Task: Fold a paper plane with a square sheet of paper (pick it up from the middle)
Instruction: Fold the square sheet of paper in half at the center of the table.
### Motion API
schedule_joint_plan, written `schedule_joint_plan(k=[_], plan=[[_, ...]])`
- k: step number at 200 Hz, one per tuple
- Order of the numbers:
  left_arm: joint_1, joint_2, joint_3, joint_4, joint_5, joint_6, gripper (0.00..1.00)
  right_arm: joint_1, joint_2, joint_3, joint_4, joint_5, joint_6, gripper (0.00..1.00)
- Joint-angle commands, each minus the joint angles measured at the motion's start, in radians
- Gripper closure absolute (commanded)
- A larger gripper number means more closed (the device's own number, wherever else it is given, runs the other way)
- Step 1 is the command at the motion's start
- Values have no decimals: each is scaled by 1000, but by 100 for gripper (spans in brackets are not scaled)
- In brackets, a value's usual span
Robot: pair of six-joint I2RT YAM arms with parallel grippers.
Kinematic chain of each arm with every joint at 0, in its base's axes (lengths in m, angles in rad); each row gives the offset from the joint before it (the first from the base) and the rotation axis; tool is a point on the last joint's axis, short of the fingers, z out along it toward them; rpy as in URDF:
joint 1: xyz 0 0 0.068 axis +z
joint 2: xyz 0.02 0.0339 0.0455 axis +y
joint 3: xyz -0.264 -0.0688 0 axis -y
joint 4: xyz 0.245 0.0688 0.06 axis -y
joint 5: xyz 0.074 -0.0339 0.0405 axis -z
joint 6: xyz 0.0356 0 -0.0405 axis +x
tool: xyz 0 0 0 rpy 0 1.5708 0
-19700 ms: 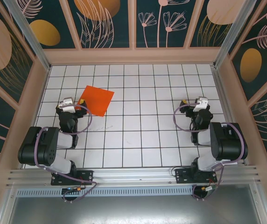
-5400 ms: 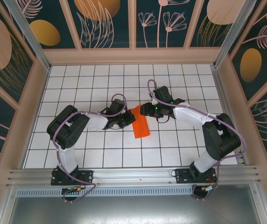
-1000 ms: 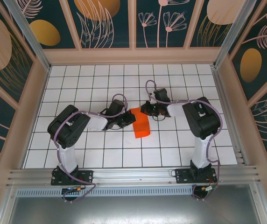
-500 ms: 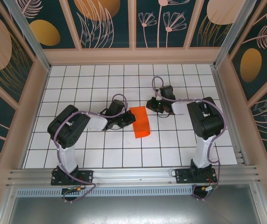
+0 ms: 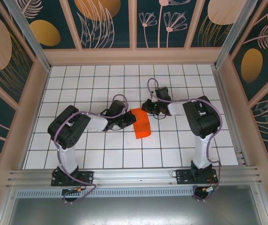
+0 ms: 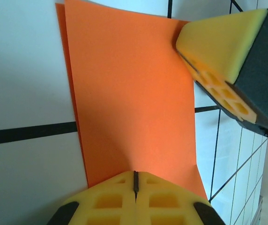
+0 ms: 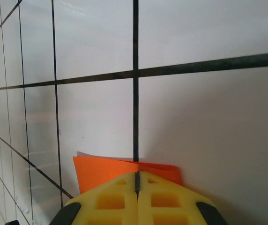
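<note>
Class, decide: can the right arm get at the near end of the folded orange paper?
Probably yes. The right gripper, shut, touches the folded orange paper at its far corner, and only white table runs along its right edge. The left gripper presses the left edge, out of the way.

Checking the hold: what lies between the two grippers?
The far end of the folded orange paper, touched by the left gripper and right gripper; top view.

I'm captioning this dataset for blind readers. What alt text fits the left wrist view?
Folded orange paper lies on a white gridded table, two layers showing along its left edge. The left fingers, yellow and shut, meet its near edge; a right finger touches its far right corner.
</note>
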Motion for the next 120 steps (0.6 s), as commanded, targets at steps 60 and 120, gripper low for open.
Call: schedule_joint_plan(k=[60,120], plan=[[-11,144,-71,-313,-94,60,100,-63,-232,-93,-108,53,-93,100],[-12,140,-44,-339,-108,93,100,47,-236,-181,-123,-47,-98,100]])
